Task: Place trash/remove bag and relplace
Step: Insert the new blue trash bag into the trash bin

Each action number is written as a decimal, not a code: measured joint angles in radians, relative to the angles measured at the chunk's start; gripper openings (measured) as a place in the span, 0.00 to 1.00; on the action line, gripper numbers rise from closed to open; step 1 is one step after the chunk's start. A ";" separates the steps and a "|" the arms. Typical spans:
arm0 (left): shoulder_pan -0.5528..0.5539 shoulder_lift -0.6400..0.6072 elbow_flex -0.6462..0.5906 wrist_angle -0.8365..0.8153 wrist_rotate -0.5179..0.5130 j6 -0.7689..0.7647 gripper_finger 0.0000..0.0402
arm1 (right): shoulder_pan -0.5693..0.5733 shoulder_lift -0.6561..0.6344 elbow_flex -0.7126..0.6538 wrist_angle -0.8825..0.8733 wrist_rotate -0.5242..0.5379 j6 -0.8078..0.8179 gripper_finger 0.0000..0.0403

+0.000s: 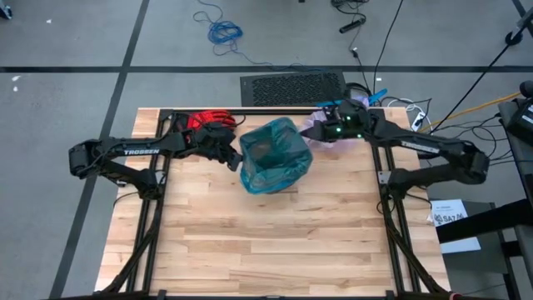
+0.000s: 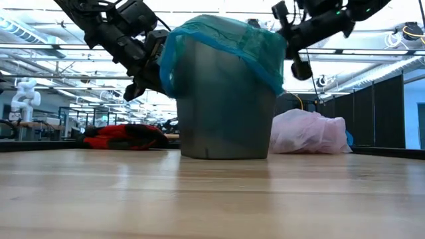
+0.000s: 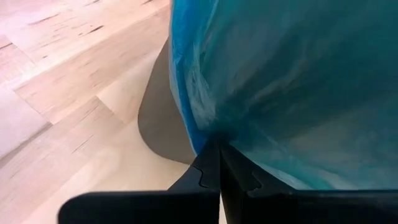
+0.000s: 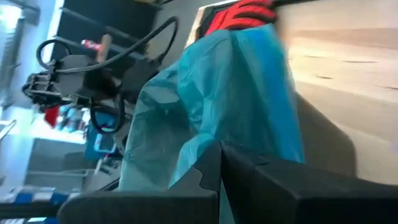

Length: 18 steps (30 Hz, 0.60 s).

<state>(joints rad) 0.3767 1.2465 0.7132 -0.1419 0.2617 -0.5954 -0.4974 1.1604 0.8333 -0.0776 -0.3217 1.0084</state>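
So the grey bin (image 2: 226,113) sits upright near the back middle of the wooden table (image 1: 266,242), and it's already wearing a teal plastic bag (image 1: 275,157) pulled over its rim, hanging partway down the sides.

The left gripper (image 1: 235,156) is right up against the bin's left side. In the left wrist view its fingers (image 3: 211,168) are squeezed fully together with the edge of the teal bag pinched between the tips.

The right gripper (image 1: 321,133) is at the bin's back right, near the rim. Its fingers (image 4: 214,165) are closed flat against each other too, with the teal plastic lying just at the tips, but I honestly can't tell if any of it is actually caught in there.

The pale pink bag (image 2: 309,133), all bunched up and lumpy, lies on the table just behind and right of the bin, under the right arm. The paper trash isn't something I can make out. A red bundle of cord (image 1: 208,122) lies at the back left of the table, beside the left arm.
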 joint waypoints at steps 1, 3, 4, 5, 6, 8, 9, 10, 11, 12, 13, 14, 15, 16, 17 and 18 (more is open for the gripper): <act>0.000 0.000 0.000 -0.007 0.001 0.001 0.00 | 0.002 0.022 0.000 0.027 -0.012 0.002 0.00; 0.000 0.000 0.000 -0.011 0.000 0.001 0.00 | 0.011 0.064 0.002 0.042 -0.015 0.010 0.00; 0.000 0.000 0.000 -0.011 0.000 0.001 0.00 | 0.017 0.085 0.001 0.037 -0.016 0.012 0.00; 0.000 0.000 0.000 -0.013 -0.001 0.001 0.00 | 0.025 0.108 0.001 0.028 -0.016 0.012 0.00; 0.000 0.000 0.000 -0.015 -0.001 0.004 0.00 | 0.035 0.127 0.000 0.021 -0.018 0.011 0.00; 0.000 0.000 0.000 -0.020 -0.003 0.010 0.00 | 0.051 0.159 0.000 0.012 -0.018 0.010 0.00; 0.000 0.000 -0.001 -0.023 -0.006 0.010 0.00 | 0.059 0.174 0.000 0.007 -0.018 0.010 0.00; 0.000 0.000 -0.001 -0.028 -0.008 0.010 0.00 | 0.068 0.186 0.000 0.000 -0.017 0.014 0.00; 0.001 0.000 -0.001 -0.036 -0.010 0.010 0.00 | 0.076 0.196 0.000 -0.010 -0.018 0.020 0.00; 0.001 0.000 -0.001 -0.039 -0.014 0.015 0.00 | 0.085 0.202 -0.001 -0.017 -0.019 0.021 0.00; 0.001 0.000 -0.001 -0.041 -0.018 0.023 0.00 | 0.093 0.203 -0.001 -0.022 -0.020 0.022 0.00; 0.001 0.000 -0.001 -0.043 -0.018 0.027 0.00 | 0.101 0.203 -0.001 -0.025 -0.021 0.022 0.00; 0.001 0.000 -0.001 -0.043 -0.018 0.028 0.00 | 0.109 0.201 -0.001 -0.029 -0.021 0.022 0.00; 0.001 0.000 -0.001 -0.042 -0.018 0.028 0.00 | 0.116 0.197 -0.001 -0.037 -0.018 0.023 0.00; 0.001 0.000 -0.001 -0.041 -0.018 0.028 0.00 | 0.124 0.191 -0.001 -0.050 -0.012 0.023 0.00; 0.001 0.000 -0.001 -0.038 -0.019 0.028 0.00 | 0.133 0.186 -0.001 -0.065 -0.006 0.023 0.00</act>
<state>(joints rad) 0.3774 1.2461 0.7124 -0.1799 0.2431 -0.5671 -0.3645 1.3466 0.8322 -0.1425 -0.3273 1.0313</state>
